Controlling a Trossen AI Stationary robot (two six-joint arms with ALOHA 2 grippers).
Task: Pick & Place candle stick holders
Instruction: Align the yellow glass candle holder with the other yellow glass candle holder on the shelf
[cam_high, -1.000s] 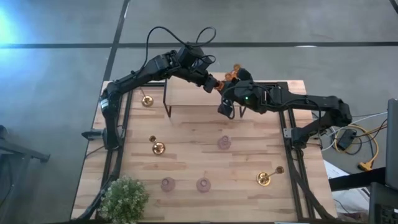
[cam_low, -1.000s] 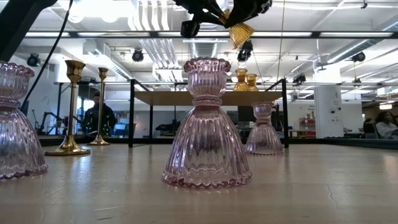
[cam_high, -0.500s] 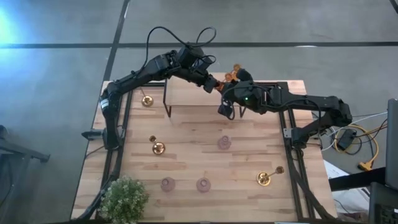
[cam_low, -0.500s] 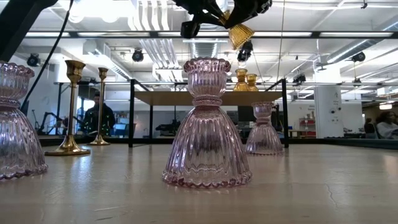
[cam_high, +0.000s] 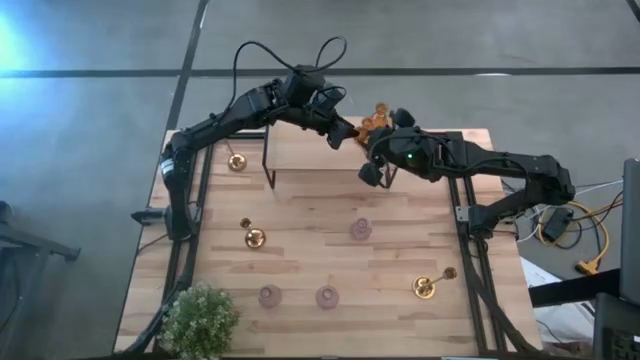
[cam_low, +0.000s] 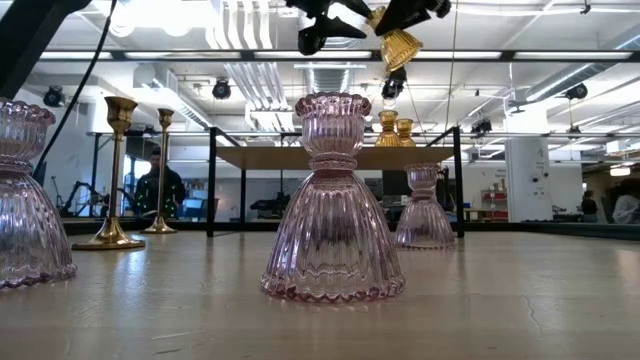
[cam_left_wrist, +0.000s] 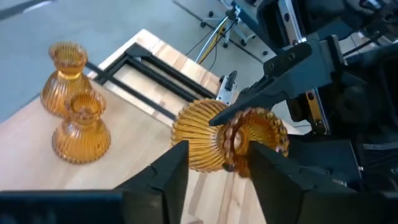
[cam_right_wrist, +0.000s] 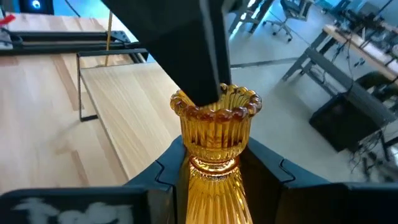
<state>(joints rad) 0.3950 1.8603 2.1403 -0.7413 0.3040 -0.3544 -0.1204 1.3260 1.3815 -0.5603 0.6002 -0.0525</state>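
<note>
Wooden bench (cam_high: 310, 215) fills the high view's middle, a raised shelf (cam_high: 310, 150) at its upper edge. Above that shelf both arms meet. The right hand (cam_right_wrist: 214, 163) pinches the neck of an amber glass candle holder (cam_right_wrist: 214, 134), clear in its wrist view but a mere orange speck from above. The left hand (cam_left_wrist: 214, 158) is spread around the holder's rim. The left wrist view shows two more amber holders (cam_left_wrist: 71, 102) on the shelf. Pink holders (cam_low: 333, 200) loom in the low view's centre.
</note>
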